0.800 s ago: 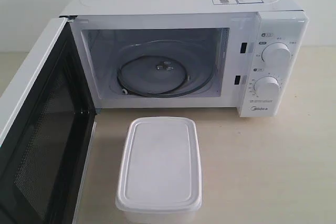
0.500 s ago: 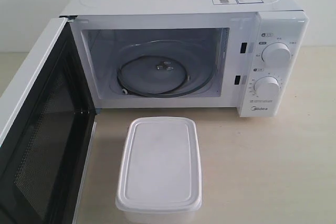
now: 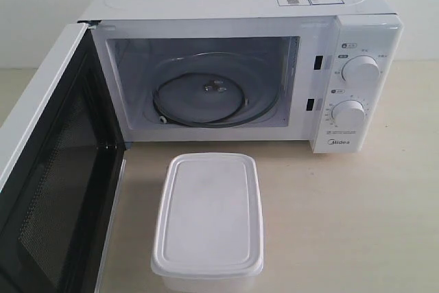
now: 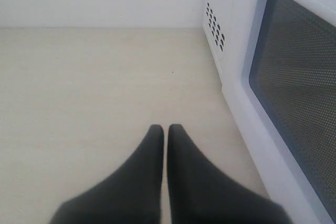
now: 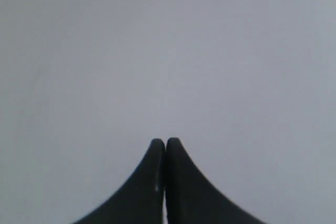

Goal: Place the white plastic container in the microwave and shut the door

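The white plastic container stands lidded on the table just in front of the microwave. The microwave's cavity is open and its glass turntable is bare. The door hangs wide open at the left, its dark mesh window facing inward. Neither gripper shows in the exterior view. In the left wrist view my left gripper is shut with nothing in it, low over the table beside the door's outer face. My right gripper is shut and empty, facing only a plain grey-white surface.
The beige table stretches to the right of the container. Two round dials sit on the microwave's right panel. A vent grille shows on the microwave's side wall in the left wrist view.
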Tool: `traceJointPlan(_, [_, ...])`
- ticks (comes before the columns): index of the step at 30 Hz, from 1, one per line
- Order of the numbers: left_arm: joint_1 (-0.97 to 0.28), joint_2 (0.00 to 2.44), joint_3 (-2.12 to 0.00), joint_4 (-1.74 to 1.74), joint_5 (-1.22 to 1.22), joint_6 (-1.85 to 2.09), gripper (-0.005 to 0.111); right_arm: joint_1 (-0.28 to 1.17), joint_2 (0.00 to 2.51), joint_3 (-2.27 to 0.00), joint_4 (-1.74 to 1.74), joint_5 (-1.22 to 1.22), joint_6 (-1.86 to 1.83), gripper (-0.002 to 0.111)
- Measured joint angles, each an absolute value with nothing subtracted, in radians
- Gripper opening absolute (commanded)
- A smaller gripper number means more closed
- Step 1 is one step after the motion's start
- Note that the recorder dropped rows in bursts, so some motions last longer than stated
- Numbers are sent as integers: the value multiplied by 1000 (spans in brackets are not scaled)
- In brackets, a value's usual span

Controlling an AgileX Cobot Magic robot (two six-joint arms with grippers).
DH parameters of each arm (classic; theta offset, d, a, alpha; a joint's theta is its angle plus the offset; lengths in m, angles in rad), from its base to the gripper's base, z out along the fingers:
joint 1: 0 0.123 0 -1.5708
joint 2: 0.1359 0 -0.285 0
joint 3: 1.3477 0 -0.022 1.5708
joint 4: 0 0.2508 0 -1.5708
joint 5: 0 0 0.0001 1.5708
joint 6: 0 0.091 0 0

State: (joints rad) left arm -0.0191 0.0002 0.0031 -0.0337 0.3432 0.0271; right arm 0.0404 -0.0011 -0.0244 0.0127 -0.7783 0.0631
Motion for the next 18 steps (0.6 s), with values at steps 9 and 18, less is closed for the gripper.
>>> traceJointPlan(9, [-19, 0, 3, -34, 343, 27, 4, 40, 124, -436, 45, 13, 107, 0])
traceJointPlan(18, [-19, 0, 3, -34, 343, 27, 4, 40, 464, -521, 86, 531, 107, 0])
